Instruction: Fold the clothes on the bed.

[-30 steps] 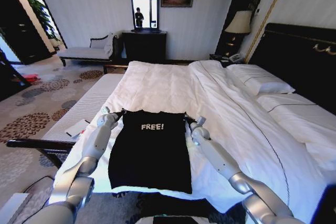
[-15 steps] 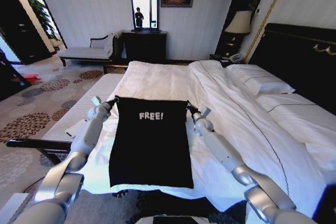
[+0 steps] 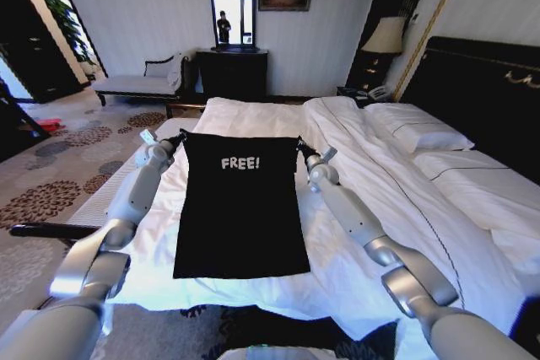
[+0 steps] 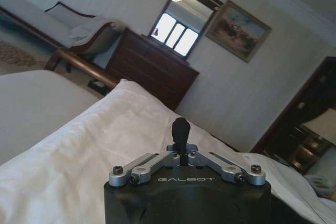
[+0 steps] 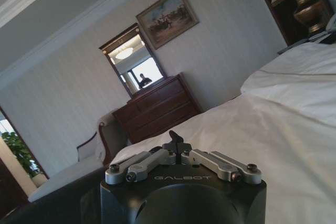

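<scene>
The clothes are one black T-shirt (image 3: 240,208) with white "FREE!" lettering, folded into a long narrow panel and held up above the bed (image 3: 253,128), its lower hem lying on the white duvet near the foot edge. My left gripper (image 3: 179,140) is shut on the upper left corner of the T-shirt. My right gripper (image 3: 300,147) is shut on the upper right corner. In the left wrist view the left gripper (image 4: 181,132) has its black fingers pressed together; in the right wrist view the right gripper (image 5: 174,141) looks the same.
White pillows (image 3: 418,134) lie by the dark headboard (image 3: 481,90) at the right. A pale bench (image 3: 139,166) runs along the bed's left side. Farther back stand a chaise (image 3: 139,82), a dark dresser (image 3: 232,73) with mirror, and a lamp (image 3: 384,35).
Both grippers have lifted the T-shirt's top edge up and carried it farther over the bed. The cloth now hangs longer and its hem has slid forward on the duvet.
</scene>
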{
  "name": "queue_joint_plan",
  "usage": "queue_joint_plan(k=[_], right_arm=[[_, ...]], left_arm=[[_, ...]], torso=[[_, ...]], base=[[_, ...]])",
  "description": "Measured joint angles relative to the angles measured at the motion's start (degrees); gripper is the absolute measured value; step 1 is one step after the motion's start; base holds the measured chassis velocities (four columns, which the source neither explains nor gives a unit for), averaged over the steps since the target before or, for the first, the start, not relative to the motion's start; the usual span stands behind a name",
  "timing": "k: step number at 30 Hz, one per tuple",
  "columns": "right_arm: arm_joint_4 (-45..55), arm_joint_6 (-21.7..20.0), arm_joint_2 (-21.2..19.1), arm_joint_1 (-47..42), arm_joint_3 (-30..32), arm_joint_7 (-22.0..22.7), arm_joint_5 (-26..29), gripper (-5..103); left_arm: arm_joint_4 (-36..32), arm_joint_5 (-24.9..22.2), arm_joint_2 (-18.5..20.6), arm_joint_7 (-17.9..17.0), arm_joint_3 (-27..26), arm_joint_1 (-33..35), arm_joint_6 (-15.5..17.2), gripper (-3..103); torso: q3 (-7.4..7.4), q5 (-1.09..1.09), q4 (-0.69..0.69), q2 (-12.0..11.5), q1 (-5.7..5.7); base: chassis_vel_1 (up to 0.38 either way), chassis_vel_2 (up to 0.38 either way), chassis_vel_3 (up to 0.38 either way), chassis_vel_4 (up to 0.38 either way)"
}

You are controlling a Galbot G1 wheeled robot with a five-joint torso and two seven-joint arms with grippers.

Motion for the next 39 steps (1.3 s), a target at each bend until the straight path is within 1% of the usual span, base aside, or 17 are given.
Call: queue_joint_plan(k=[2, 3, 5, 6, 8, 10, 11, 13, 16, 17, 20, 21, 26, 27, 31, 32, 39], right_arm=[[1.2, -0.2, -1.2, -0.8, 0.1, 0.2, 0.3, 0], [2.6, -0.6, -2.7, -2.0, 0.1, 0.5, 0.8, 0], [6.5, -1.7, -6.5, -5.8, -0.1, 1.1, 1.8, 0], [6.5, -1.7, -6.5, -5.8, -0.1, 1.1, 1.8, 0], [11.5, -2.6, -10.1, -10.4, -0.3, 1.6, 2.4, 0], [15.9, -3.2, -12.6, -14.2, -0.2, 2.3, 3.0, 0], [15.9, -3.2, -12.6, -14.2, -0.2, 2.3, 3.0, 0], [19.1, -3.5, -14.1, -17.1, 0.2, 2.9, 3.3, 0], [23.2, -3.9, -15.4, -21.2, 0.9, 4.5, 3.3, 0], [23.2, -3.9, -15.4, -21.2, 0.9, 4.5, 3.3, 0], [26.5, -4.5, -15.7, -24.0, 1.7, 7.2, 4.0, 0], [26.5, -4.5, -15.7, -24.0, 1.7, 7.2, 4.0, 0], [32.6, -5.8, -17.7, -31.1, 2.9, 10.2, 3.8, 0], [32.6, -5.8, -17.7, -31.1, 2.9, 10.2, 3.8, 0], [37.0, -5.9, -18.0, -37.3, 4.5, 11.9, 2.9, 0], [37.0, -5.9, -18.0, -37.3, 4.5, 11.9, 2.9, 0], [42.2, -5.9, -17.7, -43.2, 5.9, 14.6, 1.8, 0]], left_arm=[[-1.9, -0.8, 0.9, 0.0, 0.5, 0.9, 0.0, 1], [-4.7, -2.0, 2.1, -0.1, 0.6, 2.5, 0.0, 1], [-10.8, -4.3, 4.6, -0.9, 0.2, 7.1, 0.2, 1], [-10.8, -4.3, 4.6, -0.9, 0.2, 7.1, 0.2, 1], [-19.1, -6.2, 7.8, -1.8, -2.0, 13.7, 0.6, 1], [-27.0, -7.2, 11.2, -2.3, -4.8, 21.1, 0.9, 1], [-27.0, -7.2, 11.2, -2.3, -4.8, 21.1, 0.9, 1], [-32.5, -7.6, 13.6, -2.5, -7.4, 27.1, 1.0, 1], [-38.6, -7.4, 16.1, -3.0, -12.0, 37.0, 1.1, 1], [-38.6, -7.4, 16.1, -3.0, -12.0, 37.0, 1.1, 1], [-43.3, -5.4, 16.7, -3.1, -16.2, 47.4, 1.2, 1], [-43.3, -5.4, 16.7, -3.1, -16.2, 47.4, 1.2, 1], [-50.0, -1.5, 16.7, -2.2, -22.3, 60.3, 0.6, 1], [-50.0, -1.5, 16.7, -2.2, -22.3, 60.3, 0.6, 1], [-53.8, 0.0, 16.3, -1.9, -25.7, 66.9, 0.1, 1], [-53.8, 0.0, 16.3, -1.9, -25.7, 66.9, 0.1, 1], [-58.3, 1.1, 16.5, -1.9, -30.4, 75.4, -0.3, 1]], torso=[[-0.01, 0.00, -0.01, 0.0, 0.00], [0.00, 0.00, 0.01, 0.0, 0.00], [0.00, 0.00, -0.03, 0.0, 0.00], [0.00, 0.00, -0.03, 0.0, 0.00], [-0.01, 0.02, -0.06, 0.0, 0.00], [-0.02, -0.01, 0.00, 0.0, -0.02], [-0.02, -0.01, 0.00, 0.0, -0.02], [-0.03, 0.00, 0.05, 0.0, -0.03], [-0.03, 0.00, 0.01, 0.0, -0.04], [-0.03, 0.00, 0.01, 0.0, -0.04], [-0.01, 0.00, 0.03, 0.0, -0.02], [-0.01, 0.00, 0.03, 0.0, -0.02], [-0.02, -0.01, 0.00, 0.0, -0.02], [-0.02, -0.01, 0.00, 0.0, -0.02], [-0.01, 0.00, -0.01, 0.0, -0.02], [-0.01, 0.00, -0.01, 0.0, -0.02], [-0.01, 0.00, 0.02, 0.0, -0.01]], base=[[0.000, 0.000, 0.000, 0.000], [0.000, 0.000, 0.000, 0.000], [0.000, 0.000, 0.000, 0.000], [0.000, 0.000, 0.000, 0.000], [0.000, 0.000, 0.000, 0.000], [0.000, 0.000, 0.000, 0.000], [0.000, 0.000, 0.000, 0.000], [0.000, 0.000, 0.000, 0.000], [0.000, 0.000, 0.000, 0.000], [0.000, 0.000, 0.000, 0.000], [0.000, 0.000, 0.000, 0.000], [0.000, 0.000, 0.000, 0.000], [0.000, 0.000, 0.000, 0.000], [0.000, 0.000, 0.000, 0.000], [0.000, 0.000, 0.000, 0.000], [0.000, 0.000, 0.000, 0.000], [0.000, 0.000, 0.000, 0.000]])
